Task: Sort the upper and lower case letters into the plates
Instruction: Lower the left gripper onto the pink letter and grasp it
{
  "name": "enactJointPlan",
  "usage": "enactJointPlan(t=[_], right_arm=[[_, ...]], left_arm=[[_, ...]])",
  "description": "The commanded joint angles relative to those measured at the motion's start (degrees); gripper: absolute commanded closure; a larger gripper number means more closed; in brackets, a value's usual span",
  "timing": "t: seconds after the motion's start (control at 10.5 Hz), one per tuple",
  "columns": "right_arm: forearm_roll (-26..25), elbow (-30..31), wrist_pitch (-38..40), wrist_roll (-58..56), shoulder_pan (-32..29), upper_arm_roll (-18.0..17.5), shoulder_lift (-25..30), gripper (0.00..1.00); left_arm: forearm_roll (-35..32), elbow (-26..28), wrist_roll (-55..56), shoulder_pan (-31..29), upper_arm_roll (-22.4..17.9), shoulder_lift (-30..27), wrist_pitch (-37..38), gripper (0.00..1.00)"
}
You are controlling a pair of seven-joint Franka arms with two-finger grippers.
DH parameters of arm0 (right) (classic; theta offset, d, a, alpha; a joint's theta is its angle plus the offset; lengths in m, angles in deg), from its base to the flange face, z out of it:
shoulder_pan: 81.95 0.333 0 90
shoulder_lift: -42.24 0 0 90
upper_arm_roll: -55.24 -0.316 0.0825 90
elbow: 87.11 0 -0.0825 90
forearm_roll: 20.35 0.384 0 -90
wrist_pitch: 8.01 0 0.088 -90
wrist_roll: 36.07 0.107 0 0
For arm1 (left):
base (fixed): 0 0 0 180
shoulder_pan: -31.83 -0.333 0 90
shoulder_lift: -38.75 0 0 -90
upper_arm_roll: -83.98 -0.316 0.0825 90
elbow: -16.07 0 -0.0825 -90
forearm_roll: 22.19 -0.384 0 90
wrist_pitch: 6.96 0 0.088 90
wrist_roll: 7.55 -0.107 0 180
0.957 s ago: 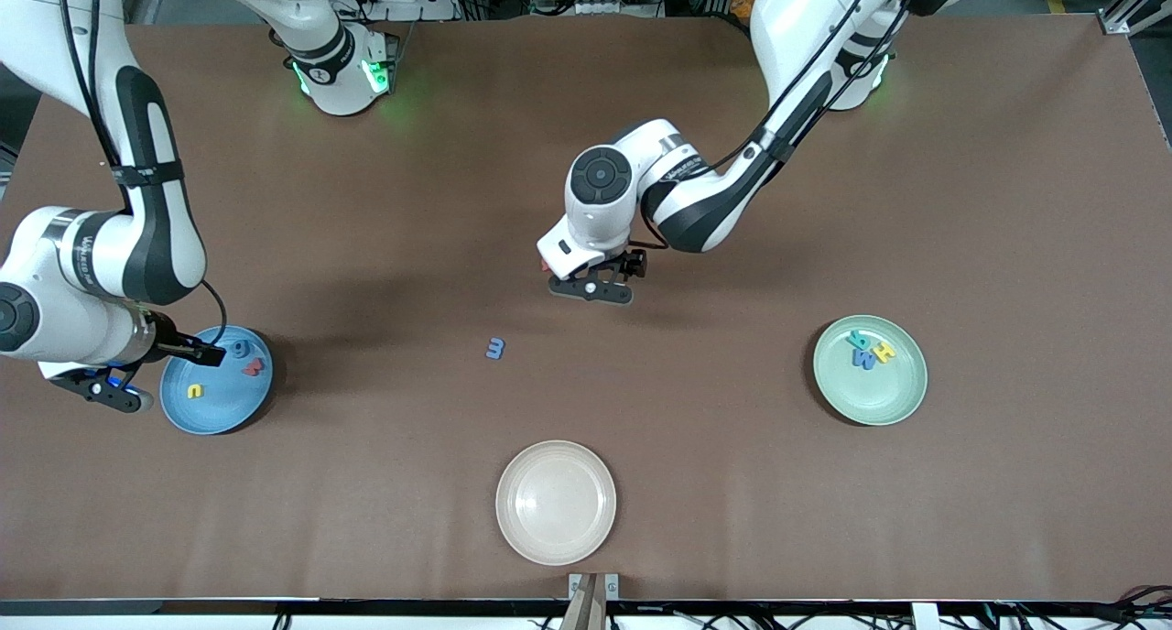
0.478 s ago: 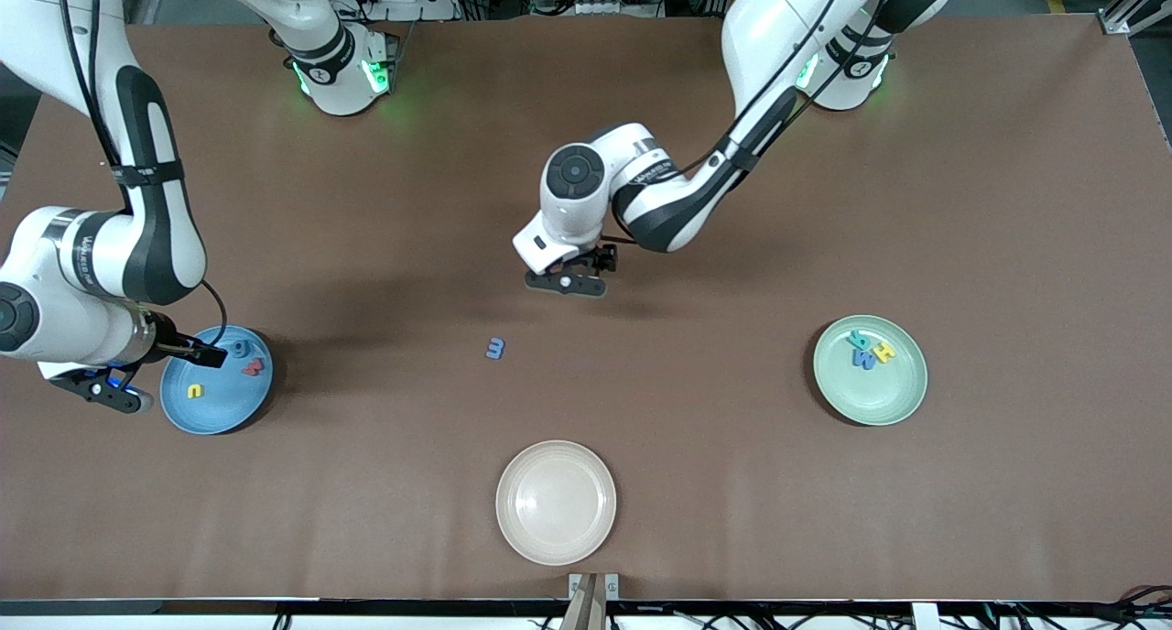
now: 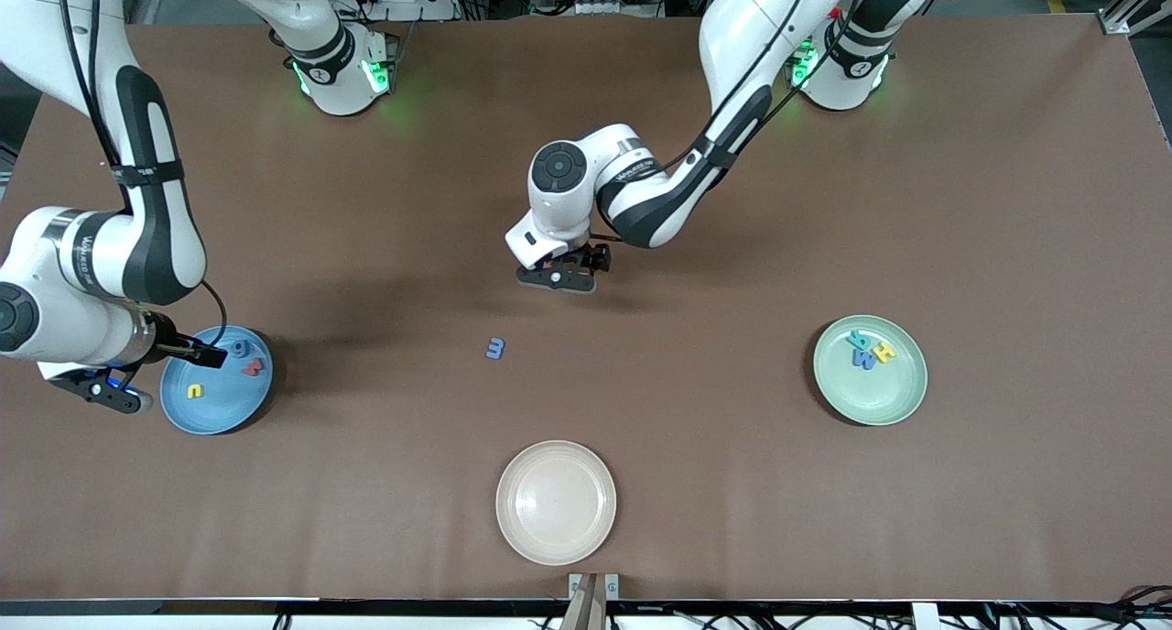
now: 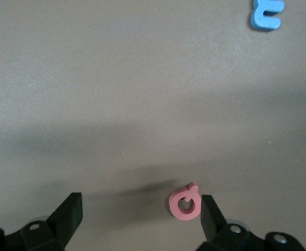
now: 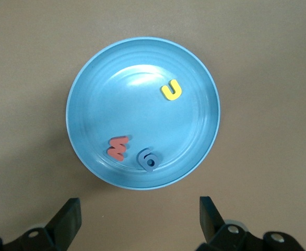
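Front view: the left gripper is low over the middle of the bench, with a small red letter just visible beneath it. A blue letter "m" lies alone on the bench, nearer the camera than that gripper and well apart from it. The right gripper waits at the right arm's end of the bench, just beside the sky blue plate, which holds three letters: yellow, red and dark blue. The mint green plate, toward the left arm's end, also holds three: teal, yellow "H" and blue. That makes eight letters in view and three plates, the third a cream-beige plate near the camera-side edge, bare. Nothing stands between the loose letters and either plate.

Left wrist view: the fingers are spread wide and grip nothing. The red letter, a round "a" shape, lies flat on the bench between them, close against one finger and well off from its mate. The blue "m" lies farther off.

Right wrist view: the fingers stand wide apart and empty, short of the sky blue plate's rim. Inside lie a yellow "u", a red "m" and a dark blue "6"-like letter, the last two just beside each other.
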Motion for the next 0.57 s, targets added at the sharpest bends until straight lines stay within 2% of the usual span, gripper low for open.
enactJointPlan(t=[0.0, 0.48], right_arm=[[-0.01, -1.04, 0.55, -0.17, -0.17, -0.26, -0.42, 0.0], [-0.01, -0.95, 0.46, -0.17, -0.17, -0.26, -0.42, 0.0]], left_arm=[[0.86, -2.01, 0.92, 3.46, -2.94, 1.52, -0.21, 0.0], [0.69, -4.12, 4.08, 5.75, -3.31, 4.95, -5.47, 0.0]])
